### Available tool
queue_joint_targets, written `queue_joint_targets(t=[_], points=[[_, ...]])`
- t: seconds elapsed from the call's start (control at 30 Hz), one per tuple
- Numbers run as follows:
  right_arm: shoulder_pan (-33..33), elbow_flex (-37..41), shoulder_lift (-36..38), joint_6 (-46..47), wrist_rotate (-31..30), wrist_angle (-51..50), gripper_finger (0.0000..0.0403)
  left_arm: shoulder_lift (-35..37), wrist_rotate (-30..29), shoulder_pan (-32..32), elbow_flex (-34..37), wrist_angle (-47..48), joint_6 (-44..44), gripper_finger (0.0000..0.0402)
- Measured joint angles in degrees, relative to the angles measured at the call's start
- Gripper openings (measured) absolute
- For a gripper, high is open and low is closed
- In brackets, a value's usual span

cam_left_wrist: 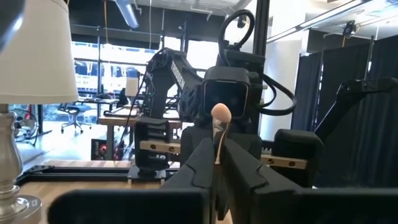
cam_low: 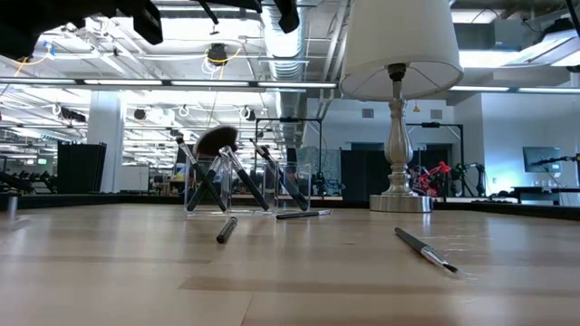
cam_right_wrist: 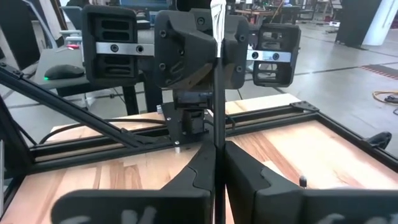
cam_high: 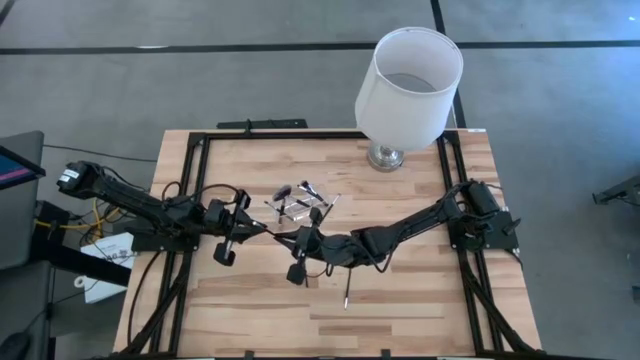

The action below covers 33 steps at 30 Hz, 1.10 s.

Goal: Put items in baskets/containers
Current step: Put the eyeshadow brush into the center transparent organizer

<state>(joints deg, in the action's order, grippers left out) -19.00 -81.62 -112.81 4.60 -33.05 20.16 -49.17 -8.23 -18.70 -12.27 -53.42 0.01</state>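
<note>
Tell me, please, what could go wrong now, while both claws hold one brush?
1. The left claw and the right claw both grip one thin brush. If either arm pulls before the other lets go, it may bend or slip out.
2. The clear container holds several leaning brushes. Another one could catch on them or tip it.

Grey floor (cam_high: pixel 150 80), ceiling strip lights (cam_low: pixel 136 86)

Lamp on a butcher-block table

A white-shaded lamp (cam_high: pixel 408 82) on a silver base stands at the far edge of the wooden table (cam_high: pixel 400 300), within its black frame (cam_high: pixel 190 165); grey floor all round, ceiling lights and ductwork overhead.
</note>
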Motion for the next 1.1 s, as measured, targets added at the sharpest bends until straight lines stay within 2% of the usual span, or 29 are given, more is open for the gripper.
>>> queue_joint_targets(t=[0.37, 0.57, 0.7, 0.87, 1.1], points=[[0.0, 0.0, 0.1, 0.0, -0.7, -3.7, 0.007, 0.0, -2.4, 0.0, 0.0, 0.8, -0.3, 0.0014], [-0.5, 0.0, 2.7, 1.1, -7.5, -16.6, 0.0101, -0.7, -4.9, 0.5, 0.0, 1.4, 1.3, 0.0013], [-0.9, 0.0, 6.5, 9.9, -11.9, -29.1, 0.0128, -3.5, -8.2, 4.3, 0.0, 2.8, 1.4, 0.0013], [-1.3, 0.0, 10.2, 19.9, -12.4, -43.3, 0.016, -11.7, -8.4, 12.5, 0.0, 3.3, 0.8, 0.0013], [-0.4, 0.0, 10.5, 19.2, -12.2, -44.9, 0.0177, -19.7, -8.3, 19.6, 0.0, 0.8, 0.6, 0.0013]])
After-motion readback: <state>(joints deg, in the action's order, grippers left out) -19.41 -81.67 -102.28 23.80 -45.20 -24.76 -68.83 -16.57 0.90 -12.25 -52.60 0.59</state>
